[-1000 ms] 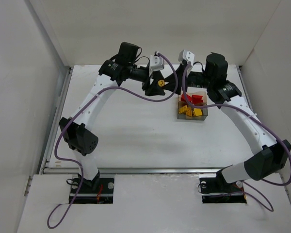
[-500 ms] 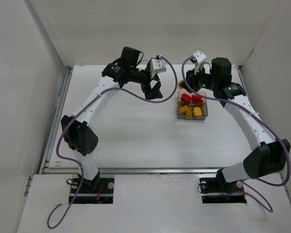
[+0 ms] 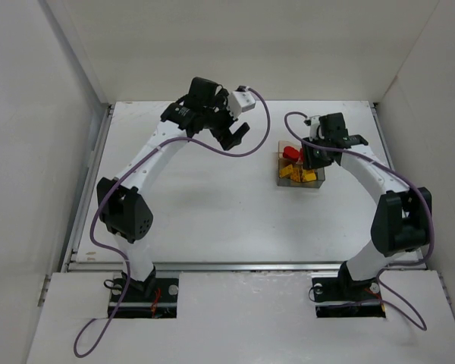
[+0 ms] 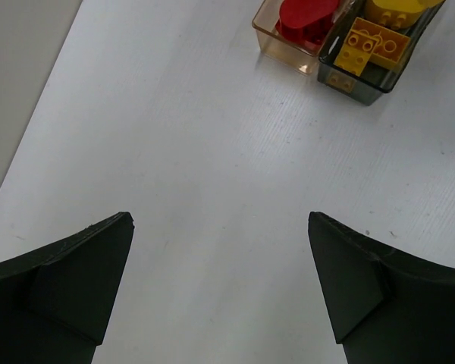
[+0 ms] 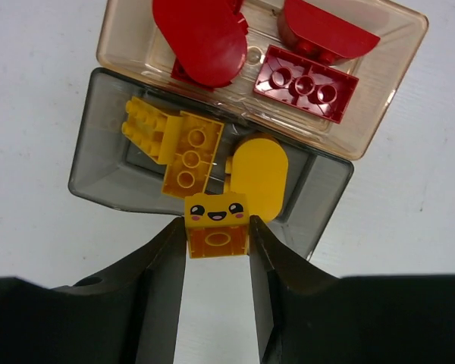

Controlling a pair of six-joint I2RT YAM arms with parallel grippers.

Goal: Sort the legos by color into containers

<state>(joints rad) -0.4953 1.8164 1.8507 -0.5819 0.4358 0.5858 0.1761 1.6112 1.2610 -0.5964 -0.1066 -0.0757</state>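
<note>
The two containers stand side by side. The tan tray holds red legos, and the grey clear tray holds yellow legos. My right gripper is shut on a yellow smiley-face brick, just over the grey tray's near edge. From above, the right gripper hangs over the trays. My left gripper is open with nothing between its fingers, over bare table to the left of the trays. The tan tray and grey tray show at the top right of the left wrist view.
White walls close in the table at the back and on both sides. A metal rail runs along the table's near edge. The left gripper hovers at the back centre, its purple cable looping beneath it.
The left gripper has opened wide and drawn back to the left. The right gripper, still shut on the yellow brick, has swung from the back centre to above the trays.
</note>
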